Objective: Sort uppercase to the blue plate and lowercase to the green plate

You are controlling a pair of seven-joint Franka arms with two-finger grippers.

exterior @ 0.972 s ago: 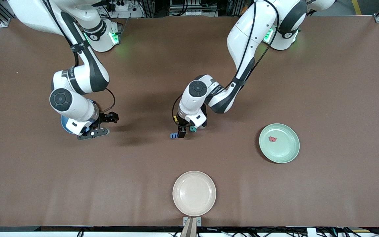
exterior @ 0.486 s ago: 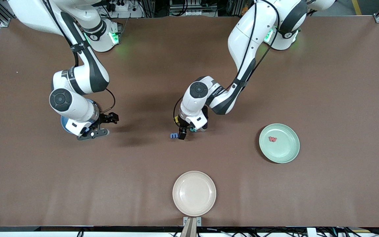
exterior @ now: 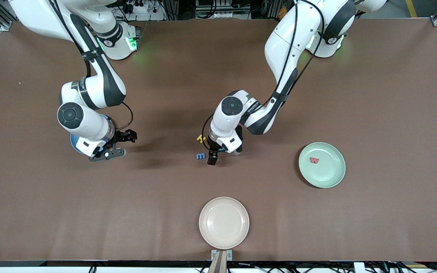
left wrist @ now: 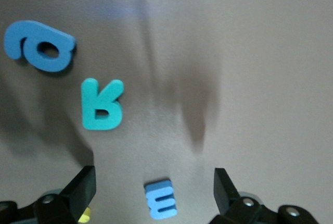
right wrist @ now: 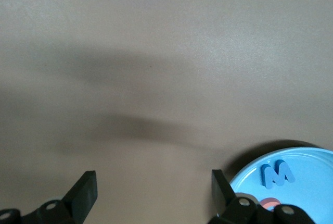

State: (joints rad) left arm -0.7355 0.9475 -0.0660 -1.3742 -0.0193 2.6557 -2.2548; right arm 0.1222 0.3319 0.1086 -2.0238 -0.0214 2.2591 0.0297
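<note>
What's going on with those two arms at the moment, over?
Left gripper open, over small blue letter. Right gripper open, waiting beside blue plate. Red w on green plate. Nothing blocking.

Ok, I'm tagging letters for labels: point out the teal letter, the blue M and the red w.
Teal letter [left wrist: 101, 104]: left wrist view, its middle.
Blue M [right wrist: 276, 174]: right wrist view, its centre, on the blue plate [right wrist: 312, 182].
Red w [exterior: 314, 160]: front view, its centre.

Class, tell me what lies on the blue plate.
On the blue plate, a blue M lies flat, with part of a red letter beside it. The right gripper covers the rest.
</note>
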